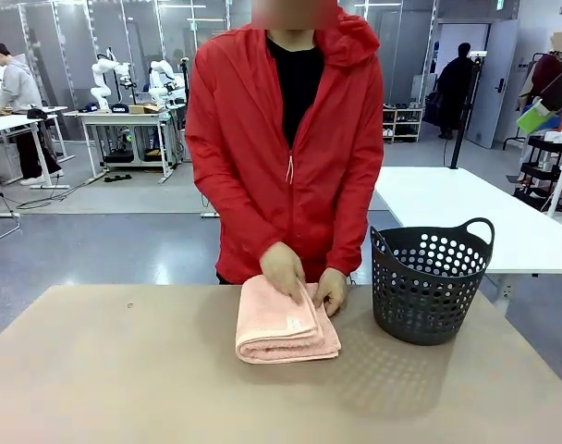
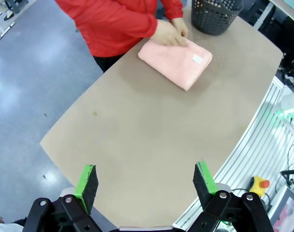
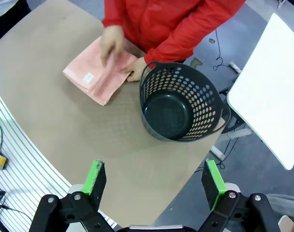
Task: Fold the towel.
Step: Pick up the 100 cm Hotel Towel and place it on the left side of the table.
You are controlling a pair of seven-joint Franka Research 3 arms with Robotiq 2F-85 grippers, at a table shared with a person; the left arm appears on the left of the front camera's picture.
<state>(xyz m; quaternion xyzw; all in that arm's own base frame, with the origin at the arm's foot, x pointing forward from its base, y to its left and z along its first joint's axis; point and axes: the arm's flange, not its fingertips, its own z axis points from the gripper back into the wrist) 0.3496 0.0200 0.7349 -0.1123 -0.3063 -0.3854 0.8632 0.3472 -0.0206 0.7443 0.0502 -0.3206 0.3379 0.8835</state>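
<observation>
Salmon-pink towel [image 1: 286, 326] lying folded into a compact rectangle on the tan table [image 1: 124, 379], near the far edge, small white label facing up. Pressed from above at its far end by one hand [image 1: 282, 269] of the person in a red jacket [image 1: 286, 157]; other hand [image 1: 331, 289] touching the edge at about 2 o'clock of the towel. Black perforated basket [image 1: 429, 282] standing upright at 3 o'clock of the towel, close beside but apart from it, interior bare. White table [image 1: 466, 213] beyond the basket.

Left gripper [image 2: 146, 182] held above bare tabletop well short of the towel, green pads spread wide, nothing between them. Right gripper [image 3: 156, 181] likewise spread wide and holding nothing, above the table edge, basket directly ahead at 12 o'clock, towel at 11 o'clock.
</observation>
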